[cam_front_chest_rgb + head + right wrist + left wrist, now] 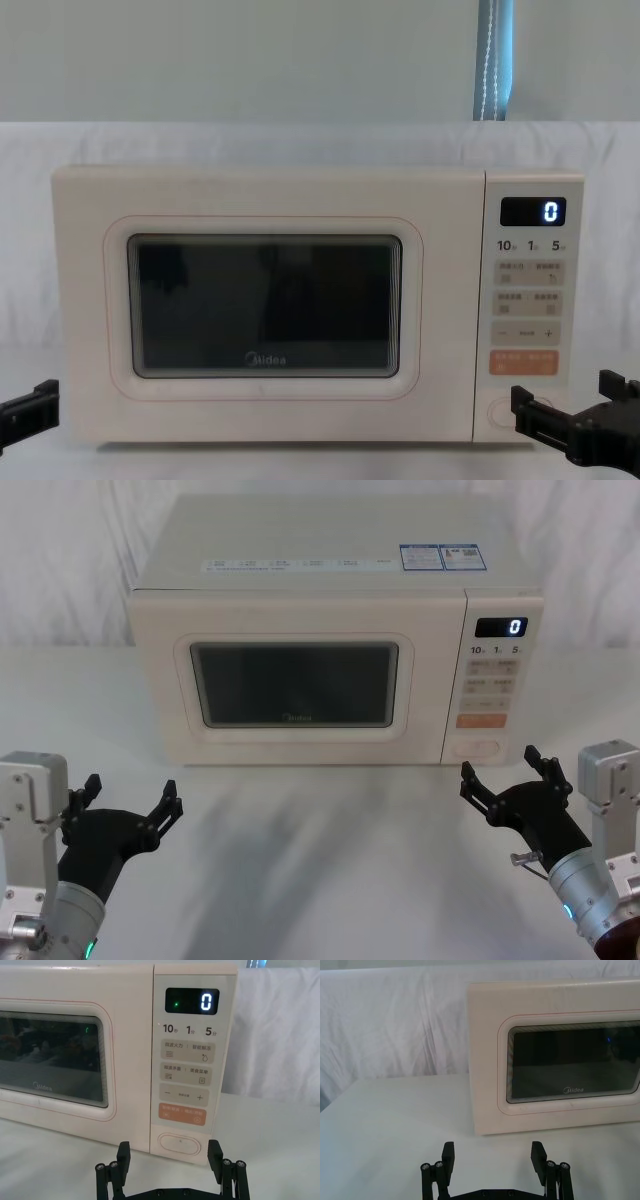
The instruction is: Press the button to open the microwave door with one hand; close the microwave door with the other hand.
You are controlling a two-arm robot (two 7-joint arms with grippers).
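Microwave point(330, 630) sits at the back of the white table point(320, 860), facing the robot, its door point(295, 680) flush with the cream body and shut. The dark window carries small "Midea" lettering low in the middle. To the right of the door is the control panel point(493, 685), with a lit display point(501, 627) reading 0 at the top, small cream keys below it, an orange key point(481, 721), and the wide oval button point(476, 748) lowest of all.

The right gripper point(503, 776) hovers above the table just in front of the panel's lower end, near the button but apart from it, fingers spread wide and holding nothing. The left gripper point(130, 804) hangs over the table ahead of the microwave's left front corner, well apart from the door, also spread wide and empty.
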